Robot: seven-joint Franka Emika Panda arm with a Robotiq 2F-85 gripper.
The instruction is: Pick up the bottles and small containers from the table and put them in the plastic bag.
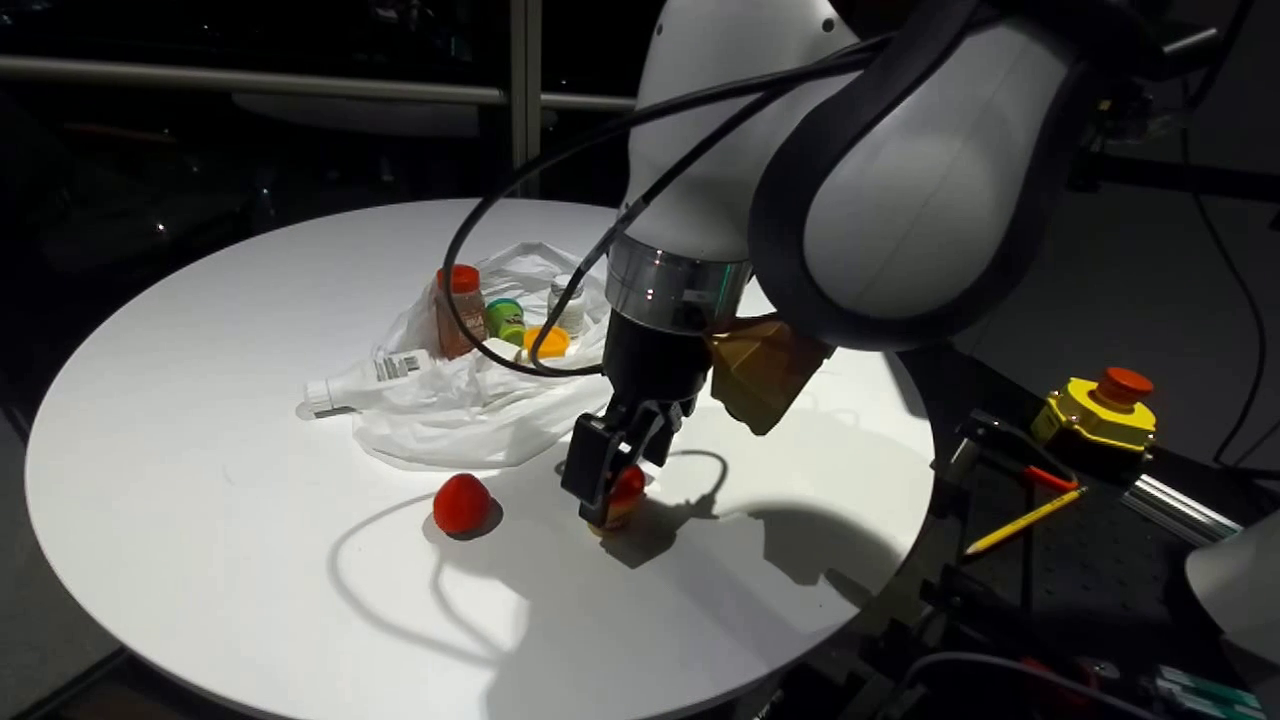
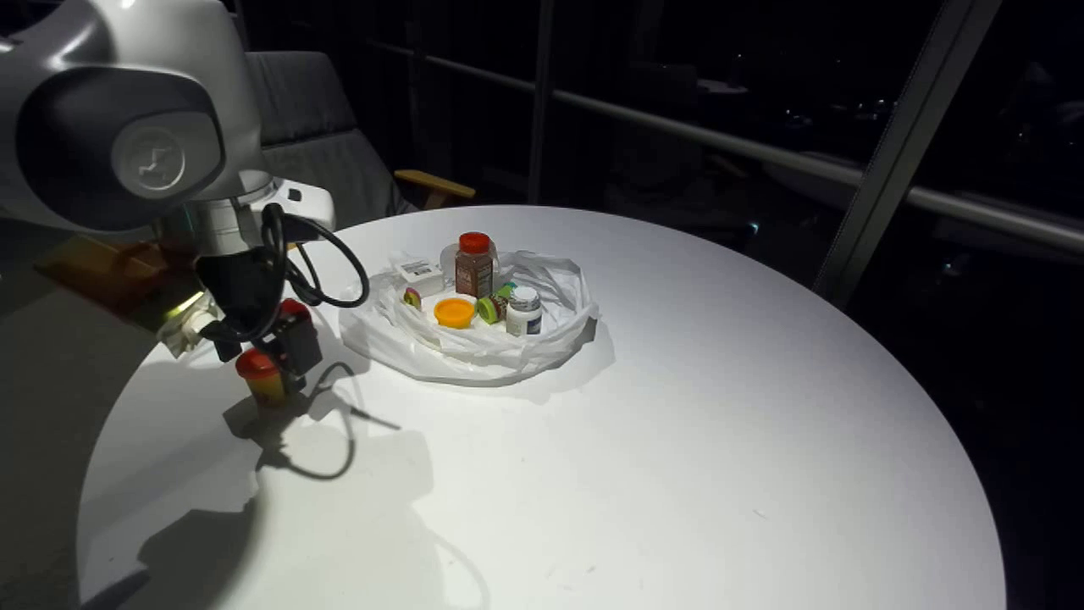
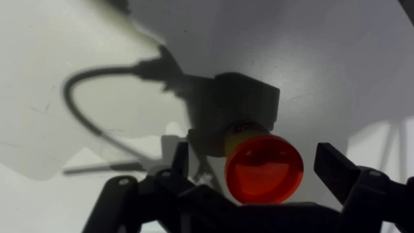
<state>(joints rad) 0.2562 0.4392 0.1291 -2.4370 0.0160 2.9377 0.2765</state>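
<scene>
So my end effector [image 3: 253, 160] is spread wide, gripping nothing; the red-lidded pot [image 3: 264, 171] stands upright on the bench [image 1: 200, 400], right inside the gap, long axis running up toward me; in the wrist view it's closer to the finger [image 3: 334, 171] on the right; I reckon a slight sideways nudge, then a squeeze, before heading for the plastic bag [image 2: 474, 362].
</scene>
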